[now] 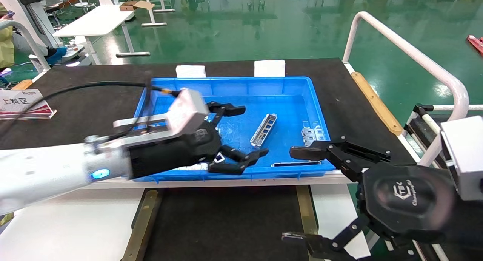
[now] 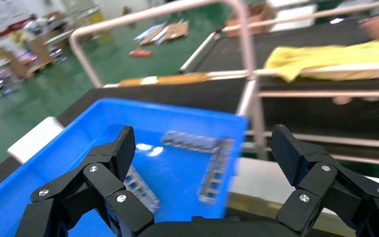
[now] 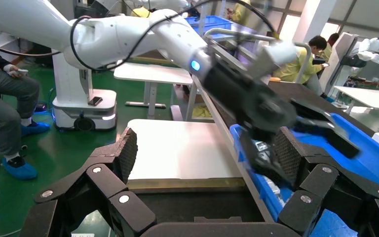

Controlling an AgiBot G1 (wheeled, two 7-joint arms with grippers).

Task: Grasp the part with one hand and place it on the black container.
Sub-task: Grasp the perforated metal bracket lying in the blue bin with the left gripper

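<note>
The part (image 1: 263, 129), a narrow silver-grey bracket with small cutouts, lies slanted in the middle of the blue bin (image 1: 241, 83). My left gripper (image 1: 254, 131) hangs open just left of it, holding nothing. In the left wrist view the part (image 2: 140, 187) shows partly behind one finger of the left gripper (image 2: 203, 131). The black container (image 1: 226, 223), edged by yellowish strips (image 1: 141, 223), lies in front of the bin. Above its right side my right gripper (image 1: 288, 195) is open and empty. The right wrist view shows the black container (image 3: 192, 207) between the spread fingers of the right gripper (image 3: 205, 143).
Other metal pieces lie in the bin: one by the right wall (image 1: 313, 134) and a strip along the front wall (image 1: 296, 164). A white railing (image 1: 407, 53) rises at the right. A sign (image 1: 22, 102) stands at the far left. White table surface (image 1: 75, 223) flanks the container.
</note>
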